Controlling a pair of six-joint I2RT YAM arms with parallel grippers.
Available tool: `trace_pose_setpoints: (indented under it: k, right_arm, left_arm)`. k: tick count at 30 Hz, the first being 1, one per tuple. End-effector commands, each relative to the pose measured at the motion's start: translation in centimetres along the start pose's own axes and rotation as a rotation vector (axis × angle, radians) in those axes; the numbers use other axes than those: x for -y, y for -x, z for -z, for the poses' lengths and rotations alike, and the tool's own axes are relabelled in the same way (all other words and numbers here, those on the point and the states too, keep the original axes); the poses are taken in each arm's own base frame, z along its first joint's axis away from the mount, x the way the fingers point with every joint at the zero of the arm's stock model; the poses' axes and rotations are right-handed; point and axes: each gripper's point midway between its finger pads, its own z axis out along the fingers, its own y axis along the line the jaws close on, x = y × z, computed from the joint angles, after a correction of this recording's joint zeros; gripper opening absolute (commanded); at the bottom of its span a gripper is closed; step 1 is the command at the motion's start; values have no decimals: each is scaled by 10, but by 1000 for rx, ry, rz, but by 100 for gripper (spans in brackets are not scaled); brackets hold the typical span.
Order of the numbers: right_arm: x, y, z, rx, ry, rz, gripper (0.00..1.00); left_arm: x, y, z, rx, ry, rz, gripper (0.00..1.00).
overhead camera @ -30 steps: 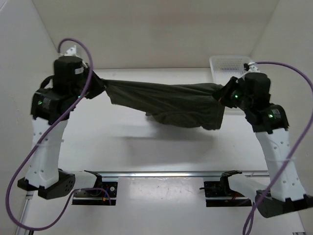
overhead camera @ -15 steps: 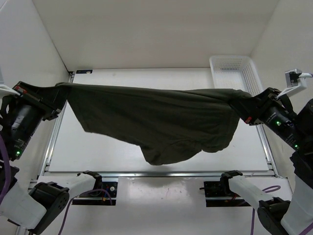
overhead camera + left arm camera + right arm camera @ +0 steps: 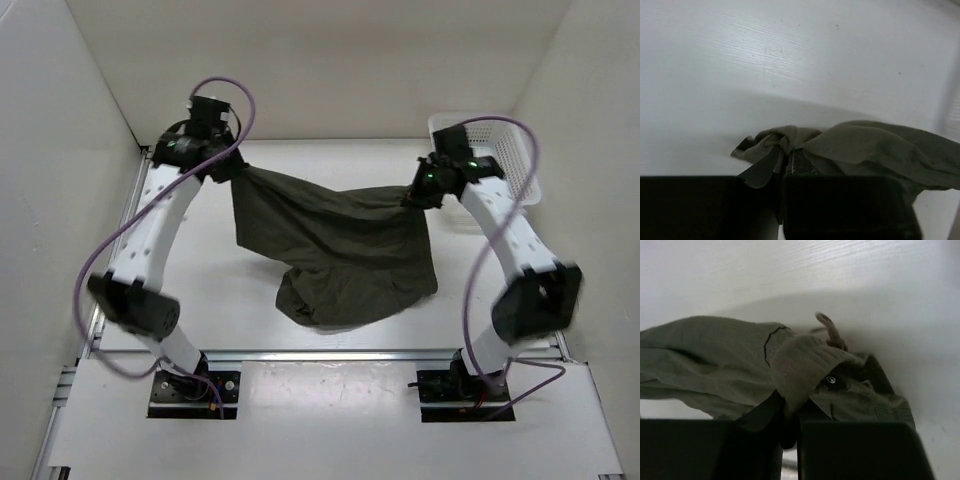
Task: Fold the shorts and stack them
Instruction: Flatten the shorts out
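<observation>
gripping one bunched corner of the shorts in the left gripper, fingers pinching fabric. draping across the table, lower fold sagging onto it. clamping the opposite corner in the right gripper, fingers pinching cloth, near the white basket.

Setting: robotics lab test cell. Plain white table is boxed in by bare white panel walls. Left arm and right arm are mounted on an aluminium rail at the near edge, and purple cables loop off them in the open. White plastic basket sits in the far right corner.
</observation>
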Motion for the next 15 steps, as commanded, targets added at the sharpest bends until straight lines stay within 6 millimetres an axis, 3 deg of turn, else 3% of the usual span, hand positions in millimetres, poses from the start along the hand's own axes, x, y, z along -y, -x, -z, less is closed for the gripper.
trace_pose_setpoints:
  k: [1, 2, 3, 4, 5, 6, 7, 8, 12, 15]
  right_arm:
    - [-3, 48, -69, 65, -16, 39, 0]
    - [-1, 56, -85, 65, -34, 37, 0]
    - [14, 53, -121, 13, -83, 22, 0]
    - [3, 74, -125, 50, -63, 27, 0]
    - [7, 74, -147, 25, -77, 24, 0]
    - [4, 80, -153, 33, -73, 25, 0]
    - [-5, 97, -150, 66, -54, 29, 0]
    - [-5, 95, -161, 46, -52, 27, 0]
    - [-13, 104, -157, 57, -32, 39, 0]
    - [-18, 100, -135, 68, -5, 43, 0]
  left_arm:
    - [6, 15, -56, -7, 0, -8, 11]
    - [6, 17, -70, -25, 2, -3, 11]
    - [8, 17, -82, -35, 9, -15, 11]
    - [11, 20, -104, -55, 4, -9, 11]
    - [14, 21, -113, -62, -4, -17, 11]
    - [12, 24, -120, -70, -1, -11, 11]
    - [16, 28, -130, -64, -4, -10, 11]
    - [19, 27, -134, -72, -14, -10, 11]
    - [17, 23, -142, -97, -20, -4, 11]
    - [6, 28, -131, -81, -13, 0, 11]
